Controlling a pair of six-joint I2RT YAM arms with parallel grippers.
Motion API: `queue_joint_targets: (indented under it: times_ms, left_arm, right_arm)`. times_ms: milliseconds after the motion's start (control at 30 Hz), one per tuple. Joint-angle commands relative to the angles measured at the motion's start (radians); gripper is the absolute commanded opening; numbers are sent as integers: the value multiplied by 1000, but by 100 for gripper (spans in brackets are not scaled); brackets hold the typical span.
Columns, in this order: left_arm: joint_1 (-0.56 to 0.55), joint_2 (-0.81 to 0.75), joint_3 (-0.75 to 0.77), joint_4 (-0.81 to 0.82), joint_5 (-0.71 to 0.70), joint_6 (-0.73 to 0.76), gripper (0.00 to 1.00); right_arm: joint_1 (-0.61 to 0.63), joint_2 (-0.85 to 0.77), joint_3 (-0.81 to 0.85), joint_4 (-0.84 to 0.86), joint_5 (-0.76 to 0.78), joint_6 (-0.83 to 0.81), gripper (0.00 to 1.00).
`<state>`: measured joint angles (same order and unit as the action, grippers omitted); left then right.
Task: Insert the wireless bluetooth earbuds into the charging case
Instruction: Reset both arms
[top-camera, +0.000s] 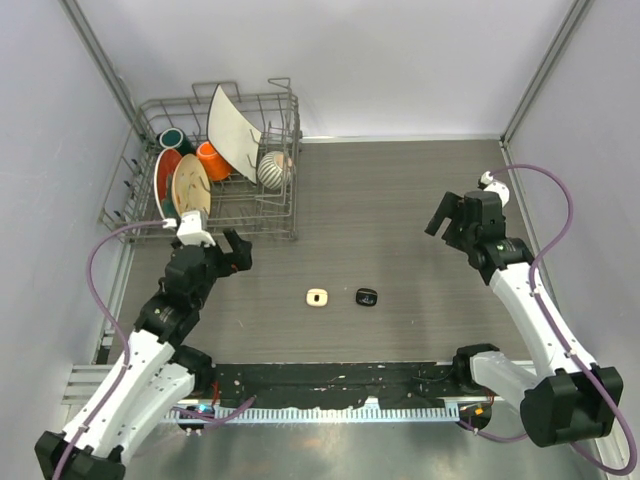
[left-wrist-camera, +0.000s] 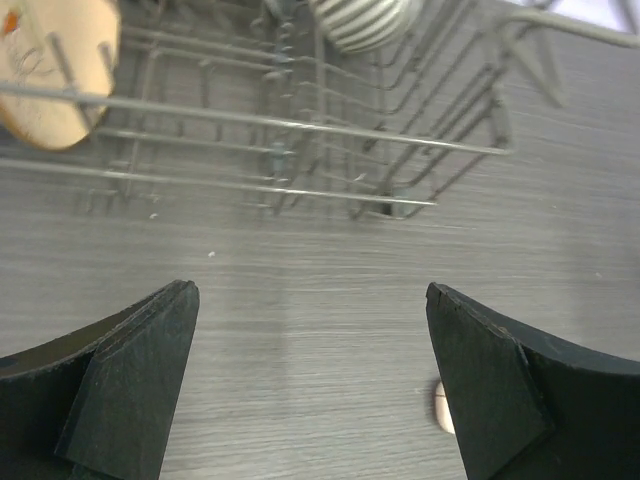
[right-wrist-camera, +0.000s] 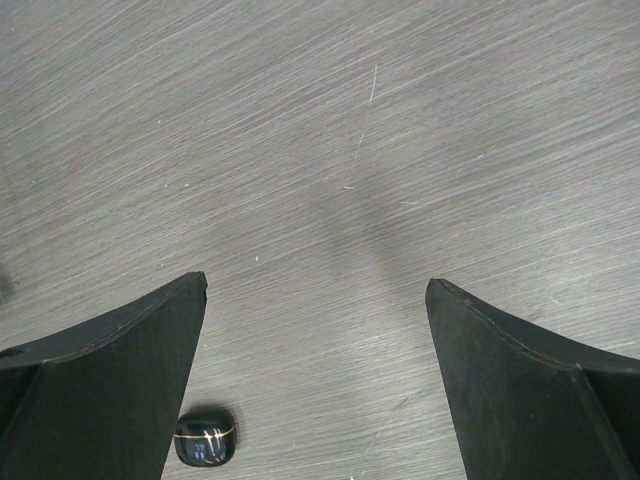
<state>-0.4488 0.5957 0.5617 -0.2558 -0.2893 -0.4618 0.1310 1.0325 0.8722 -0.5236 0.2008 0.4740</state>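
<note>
Left hand (top-camera: 240, 252) and right hand (top-camera: 445, 216) both released, empty. Cream case (top-camera: 317, 297) nearer left, black case (top-camera: 367, 296) nearer right, side by side toward the worktop's (top-camera: 400, 200) near edge.

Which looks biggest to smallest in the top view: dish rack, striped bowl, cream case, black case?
dish rack
striped bowl
cream case and black case: they look alike, so unranked

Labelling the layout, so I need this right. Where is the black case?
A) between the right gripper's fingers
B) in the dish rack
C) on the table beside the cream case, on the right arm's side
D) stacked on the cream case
C: the black case lies on the table, apart from the cream case, toward the right arm.
</note>
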Motion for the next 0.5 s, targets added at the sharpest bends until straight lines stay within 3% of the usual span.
queue_joint_targets:
  times_ms: [0, 100, 200, 367, 467]
  left_arm:
    - [187, -42, -2, 1, 96, -64, 100]
    - [294, -123, -48, -49, 102, -87, 100]
    - [295, -174, -82, -25, 194, -100, 100]
    - [294, -200, -71, -92, 55, -150, 100]
    - [294, -198, -75, -106, 47, -176, 100]
  right_arm:
    - [1, -60, -19, 89, -47, -67, 97]
    - [-1, -89, -87, 171, -61, -61, 97]
    - [1, -100, -163, 244, 35, -46, 97]
    - [1, -88, -211, 336, 247, -37, 96]
    - [2, -112, -268, 428, 325, -57, 96]
